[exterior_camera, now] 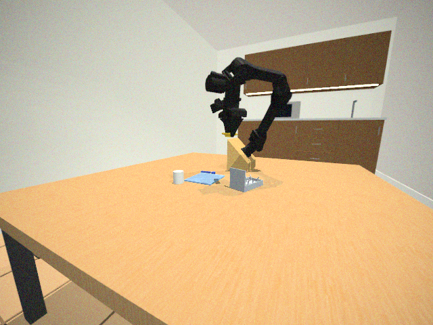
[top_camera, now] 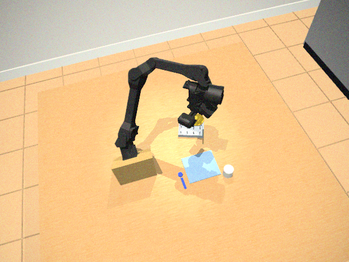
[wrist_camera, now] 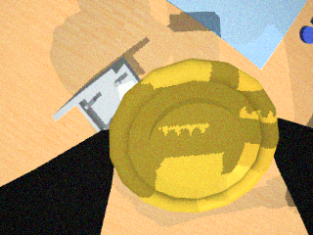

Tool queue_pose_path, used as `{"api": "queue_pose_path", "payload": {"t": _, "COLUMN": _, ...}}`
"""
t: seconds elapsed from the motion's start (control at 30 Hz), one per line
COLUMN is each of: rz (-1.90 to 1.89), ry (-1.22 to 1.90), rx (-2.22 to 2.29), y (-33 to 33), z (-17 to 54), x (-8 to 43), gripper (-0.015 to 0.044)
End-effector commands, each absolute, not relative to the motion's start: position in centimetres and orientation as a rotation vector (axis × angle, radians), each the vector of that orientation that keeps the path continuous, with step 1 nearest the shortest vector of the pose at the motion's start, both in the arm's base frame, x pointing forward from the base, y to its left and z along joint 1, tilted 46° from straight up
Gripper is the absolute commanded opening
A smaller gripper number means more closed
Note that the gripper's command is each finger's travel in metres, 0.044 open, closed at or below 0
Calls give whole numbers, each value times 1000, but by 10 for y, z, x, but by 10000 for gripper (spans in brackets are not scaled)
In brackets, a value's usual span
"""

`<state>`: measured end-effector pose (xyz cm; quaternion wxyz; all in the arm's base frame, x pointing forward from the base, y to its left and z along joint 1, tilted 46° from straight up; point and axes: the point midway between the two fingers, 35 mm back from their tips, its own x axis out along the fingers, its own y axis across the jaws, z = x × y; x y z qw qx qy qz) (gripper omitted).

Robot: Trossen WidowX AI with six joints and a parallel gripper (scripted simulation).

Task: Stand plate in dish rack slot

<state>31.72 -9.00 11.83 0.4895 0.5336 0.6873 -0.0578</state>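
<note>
While no writing shows anywhere, gripper (wrist_camera: 194, 157) clamps yellow plate (wrist_camera: 196, 133) above rack (top_camera: 191, 130)

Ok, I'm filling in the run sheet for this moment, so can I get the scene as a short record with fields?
tool: shut on the yellow plate, high above the table
plate pose: flat, not yet upright
dish rack: grey, on the table, no plate in its slots
plate vs rack: above the rack, well clear of it
blue mat: bare
white cup: beside the mat
blue spoon: on the table at the mat's other side
</note>
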Motion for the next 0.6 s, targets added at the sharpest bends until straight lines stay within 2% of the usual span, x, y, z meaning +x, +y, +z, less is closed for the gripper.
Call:
{"api": "queue_pose_path", "payload": {"t": 0.0, "rz": -258, "ry": 1681, "rx": 1404, "y": -76, "z": 131, "x": 309, "gripper": 0}}
{"api": "queue_pose_path", "payload": {"t": 0.57, "rz": -793, "ry": 1663, "rx": 1820, "y": -21, "z": 172, "x": 268, "gripper": 0}}
